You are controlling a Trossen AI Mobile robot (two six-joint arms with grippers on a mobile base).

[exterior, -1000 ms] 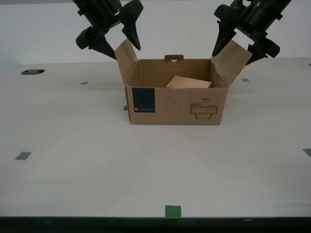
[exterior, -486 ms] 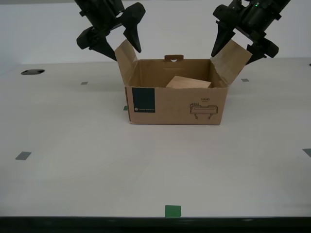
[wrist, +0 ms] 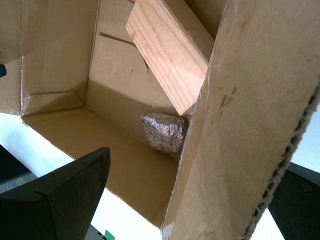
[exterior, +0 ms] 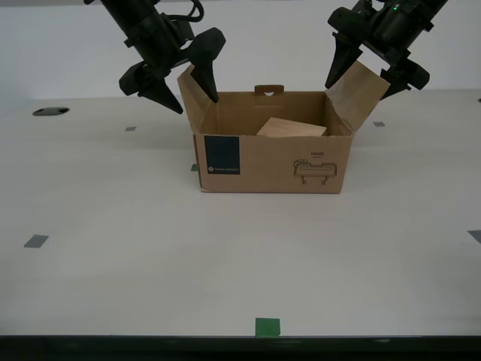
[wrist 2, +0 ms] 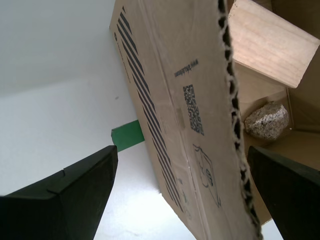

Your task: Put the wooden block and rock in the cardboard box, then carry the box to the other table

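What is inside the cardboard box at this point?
The cardboard box holds the wooden block, leaning tilted, and the rock on the floor beside it. The floor under the block is hidden.

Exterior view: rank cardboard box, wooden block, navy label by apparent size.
1. cardboard box
2. and 3. unsure: the wooden block is mostly hidden behind the box's front wall, and its visible part looks about as big as the navy label.

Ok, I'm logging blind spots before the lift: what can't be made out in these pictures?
- rock: hidden in the exterior view by the cardboard box front wall.
- wooden block: lower part hidden likewise.
- other table: in no view.
- label print: too small, exterior view.
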